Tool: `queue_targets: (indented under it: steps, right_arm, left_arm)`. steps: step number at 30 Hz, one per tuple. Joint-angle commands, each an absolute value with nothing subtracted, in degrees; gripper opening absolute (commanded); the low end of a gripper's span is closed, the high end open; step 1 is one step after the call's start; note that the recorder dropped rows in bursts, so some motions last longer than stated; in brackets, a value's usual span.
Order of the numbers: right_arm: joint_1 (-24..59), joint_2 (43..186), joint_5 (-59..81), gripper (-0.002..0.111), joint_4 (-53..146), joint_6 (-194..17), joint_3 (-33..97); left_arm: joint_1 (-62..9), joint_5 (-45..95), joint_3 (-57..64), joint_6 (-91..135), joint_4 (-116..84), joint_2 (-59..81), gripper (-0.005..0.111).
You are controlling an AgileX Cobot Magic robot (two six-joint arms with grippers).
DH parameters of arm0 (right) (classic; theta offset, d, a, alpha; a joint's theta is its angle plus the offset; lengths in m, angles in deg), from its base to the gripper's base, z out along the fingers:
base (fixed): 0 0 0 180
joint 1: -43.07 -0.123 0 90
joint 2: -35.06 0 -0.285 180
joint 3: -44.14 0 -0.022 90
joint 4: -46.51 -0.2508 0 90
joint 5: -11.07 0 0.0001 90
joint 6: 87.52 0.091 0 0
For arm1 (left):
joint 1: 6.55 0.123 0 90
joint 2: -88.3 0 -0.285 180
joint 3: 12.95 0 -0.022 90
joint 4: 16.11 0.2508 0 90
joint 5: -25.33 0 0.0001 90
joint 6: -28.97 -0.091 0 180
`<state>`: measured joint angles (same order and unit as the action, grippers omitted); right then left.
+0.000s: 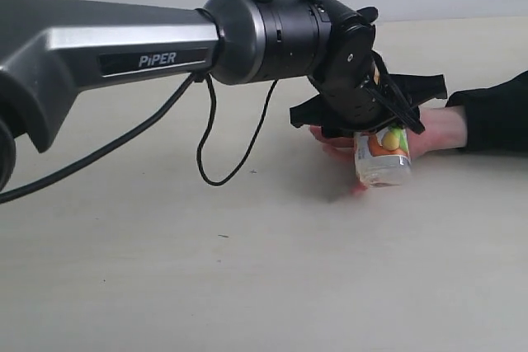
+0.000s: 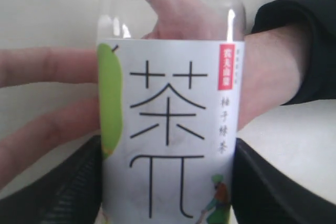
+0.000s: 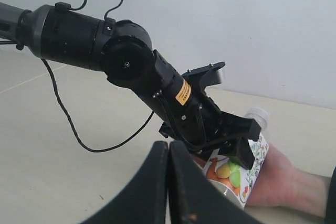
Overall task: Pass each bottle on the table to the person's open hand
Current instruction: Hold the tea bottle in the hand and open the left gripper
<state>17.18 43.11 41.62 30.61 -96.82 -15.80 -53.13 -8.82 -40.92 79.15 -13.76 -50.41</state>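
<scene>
One bottle (image 1: 383, 157), clear with a white label printed with green and orange fruit, lies across the person's open hand (image 1: 437, 131) on the table (image 1: 247, 269). My left gripper (image 1: 381, 125) is shut on this bottle (image 2: 170, 129), its black fingers (image 2: 63, 187) pressing both sides of the label, with the hand's fingers (image 2: 47, 66) behind it. The right wrist view shows the same bottle (image 3: 239, 174) with its white cap (image 3: 256, 116) over the hand (image 3: 283, 182). My right gripper (image 3: 169, 150) is shut on nothing, short of the bottle. The other bottles are out of view.
The left arm (image 1: 124, 47) stretches across the scene from the left, with a black cable (image 1: 206, 146) drooping onto the table. The person's black sleeve (image 1: 495, 113) enters from the right edge.
</scene>
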Motion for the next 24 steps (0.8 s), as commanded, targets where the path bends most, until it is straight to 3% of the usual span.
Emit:
queue_targets:
  steps: [1,9,14,17,19,24]
  right_arm:
    - [17.0,42.8,40.8,0.000,30.4,-96.9,-16.1]
    - [17.0,42.8,40.8,0.000,30.4,-96.9,-16.1]
    - [17.0,42.8,40.8,0.000,30.4,-96.9,-16.1]
    - [17.0,42.8,40.8,0.000,30.4,-96.9,-16.1]
    - [17.0,42.8,40.5,0.000,30.4,-96.9,-16.1]
    - [17.0,42.8,40.9,0.000,30.4,-96.9,-16.1]
  left_arm:
    - [-52.8,-8.2,-41.3,80.4,-13.5,-51.4,0.000]
    - [-52.6,-8.2,-41.3,82.6,-13.5,-51.4,0.002]
    - [-52.6,-8.2,-41.3,82.4,-13.5,-51.4,0.028]
    - [-52.6,-8.2,-41.3,81.4,-13.5,-51.4,0.057]
    - [-52.6,-8.2,-41.3,79.1,-13.5,-51.4,0.064]
    - [-52.6,-8.2,-41.3,78.9,-13.5,-51.4,0.065]
